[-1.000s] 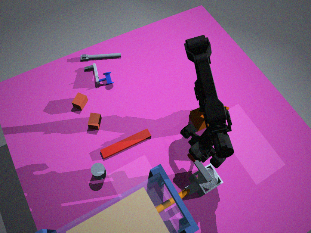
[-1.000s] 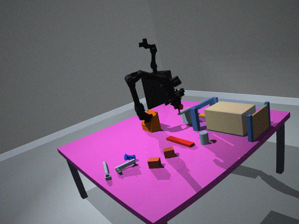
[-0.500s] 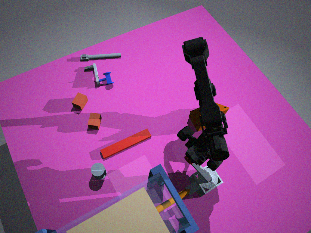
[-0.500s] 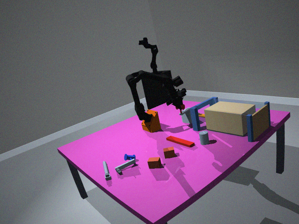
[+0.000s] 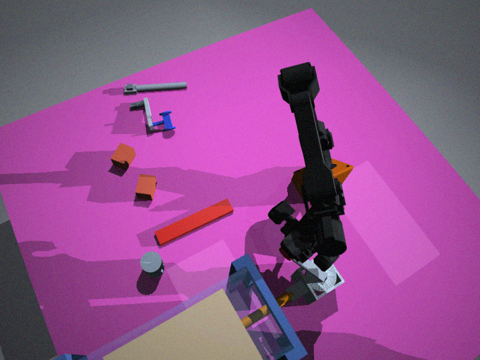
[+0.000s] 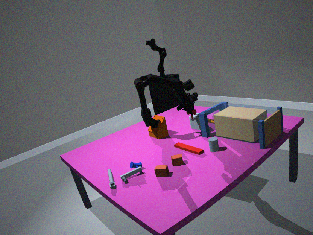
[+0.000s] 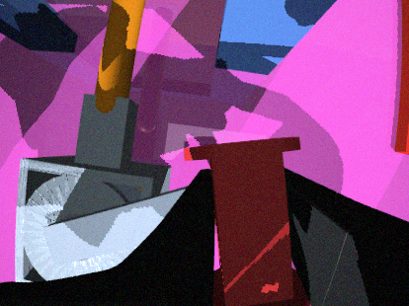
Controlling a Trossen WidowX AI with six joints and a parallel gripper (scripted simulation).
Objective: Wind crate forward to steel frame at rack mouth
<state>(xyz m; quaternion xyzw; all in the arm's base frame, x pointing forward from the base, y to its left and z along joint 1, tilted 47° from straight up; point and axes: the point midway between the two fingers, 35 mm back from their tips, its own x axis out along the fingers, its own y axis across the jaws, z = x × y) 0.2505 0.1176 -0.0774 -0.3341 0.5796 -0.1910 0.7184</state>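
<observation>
Winch handle [image 7: 249, 227] first, since it sits nearest my wrist camera: my gripper [image 7: 235, 172] is clenched on its red spool-shaped knob, whose flanged ends should keep the pads from sliding off. I judge the knob the right place to hold, because the grey crank arm beyond it is flat and would twist in the jaws. That arm runs from the knob onto the top of the winch [image 7: 93, 221], a small grey box with a toothed drum, so I take the key to be seated, though the hole itself is hidden. Past the winch, the orange strap [image 7: 120, 42] leads through the blue steel frame [image 5: 256, 296]. Beyond the frame sits the crate [image 6: 238, 122], tan, large and probably heavy, flat under the clear panels; I cannot tell whether its front touches the frame yet.
</observation>
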